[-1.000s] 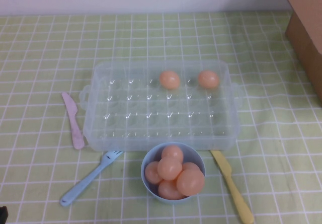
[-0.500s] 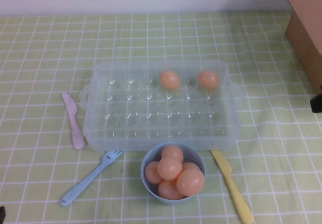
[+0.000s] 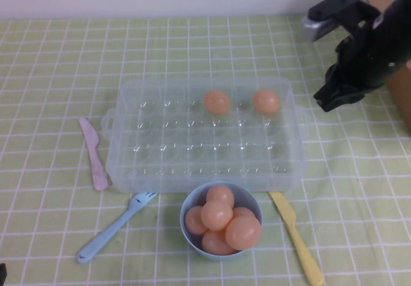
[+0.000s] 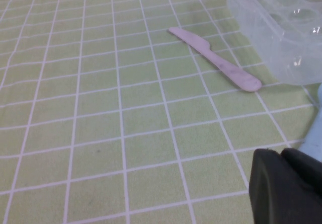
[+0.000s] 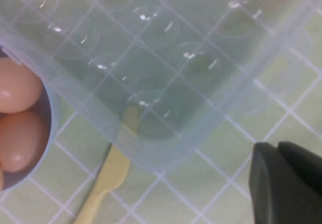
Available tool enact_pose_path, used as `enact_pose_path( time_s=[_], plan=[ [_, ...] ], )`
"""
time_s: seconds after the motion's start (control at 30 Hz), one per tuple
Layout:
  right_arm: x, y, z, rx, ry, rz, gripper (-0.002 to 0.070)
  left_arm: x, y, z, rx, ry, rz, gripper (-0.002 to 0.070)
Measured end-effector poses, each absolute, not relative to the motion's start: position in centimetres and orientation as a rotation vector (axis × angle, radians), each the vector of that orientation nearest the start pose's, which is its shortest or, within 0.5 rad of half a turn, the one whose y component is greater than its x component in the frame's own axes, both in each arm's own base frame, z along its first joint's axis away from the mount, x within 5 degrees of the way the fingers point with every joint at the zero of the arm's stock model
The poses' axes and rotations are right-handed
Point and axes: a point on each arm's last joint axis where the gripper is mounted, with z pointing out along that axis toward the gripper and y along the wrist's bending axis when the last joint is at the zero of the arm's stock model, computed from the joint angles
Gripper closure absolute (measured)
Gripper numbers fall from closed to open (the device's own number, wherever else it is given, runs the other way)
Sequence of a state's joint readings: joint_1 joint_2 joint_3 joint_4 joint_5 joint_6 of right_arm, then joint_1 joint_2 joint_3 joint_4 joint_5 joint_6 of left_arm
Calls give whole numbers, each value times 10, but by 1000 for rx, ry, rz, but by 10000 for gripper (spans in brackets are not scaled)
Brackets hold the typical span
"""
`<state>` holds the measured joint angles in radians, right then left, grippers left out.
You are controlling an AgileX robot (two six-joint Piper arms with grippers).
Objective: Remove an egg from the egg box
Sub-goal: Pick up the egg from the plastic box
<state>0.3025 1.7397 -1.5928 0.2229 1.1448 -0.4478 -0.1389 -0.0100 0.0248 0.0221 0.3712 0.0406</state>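
Note:
The clear egg box lies mid-table. Two peach-orange eggs sit in its far row, one in the middle and one toward the right. My right gripper hangs in the air just right of the box's far right corner, shut and empty, apart from the eggs. The right wrist view shows its shut tips above the cloth beside the box's corner. My left gripper is shut and empty, low over the cloth left of the box.
A light-blue bowl holding several eggs stands in front of the box. A pink knife lies left of the box, a blue fork front left, a yellow knife front right. A cardboard box stands at the far right.
My right arm has come into view from the right edge and now hangs beside the box's far right corner. The eggs, bowl and cutlery have not moved.

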Motion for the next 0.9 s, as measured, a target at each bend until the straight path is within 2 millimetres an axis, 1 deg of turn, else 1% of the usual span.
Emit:
enact_pose_path(
  time_s=[0.07, 0.13, 0.17, 0.23, 0.27, 0.33, 0.37, 0.4, 0.47, 0.6, 0.77, 0.9],
  plan=[
    [359, 141, 311, -1020, 2567, 257, 673, 52, -7, 172, 181, 1861, -46, 679],
    [368, 153, 304, -1086, 2545, 258, 624, 52, -7, 172, 181, 1861, -46, 679],
    [374, 160, 299, -1119, 2534, 271, 570, 52, -7, 172, 181, 1861, -46, 679],
    [381, 172, 296, -1160, 2497, 290, 454, 52, -7, 172, 181, 1861, -46, 679],
    [384, 178, 293, -1169, 2483, 298, 380, 52, -7, 172, 181, 1861, -46, 679],
    [391, 186, 288, -1182, 2459, 295, 255, 52, -6, 172, 183, 1861, -43, 680],
    [395, 191, 285, -1189, 2444, 294, 202, 52, -6, 172, 183, 1861, -44, 680],
    [398, 196, 283, -1191, 2433, 290, 168, 52, -6, 172, 183, 1861, -44, 680],
    [405, 202, 275, -1200, 2420, 275, 141, 52, -6, 172, 183, 1861, -44, 680],
    [418, 209, 265, -1186, 2390, 257, 149, 52, -6, 172, 183, 1861, -44, 680],
    [427, 210, 252, -1174, 2367, 212, 156, 52, -6, 172, 183, 1861, -44, 680],
    [433, 207, 247, -1160, 2368, 131, 156, 52, -6, 172, 183, 1861, -44, 680]
  ],
)
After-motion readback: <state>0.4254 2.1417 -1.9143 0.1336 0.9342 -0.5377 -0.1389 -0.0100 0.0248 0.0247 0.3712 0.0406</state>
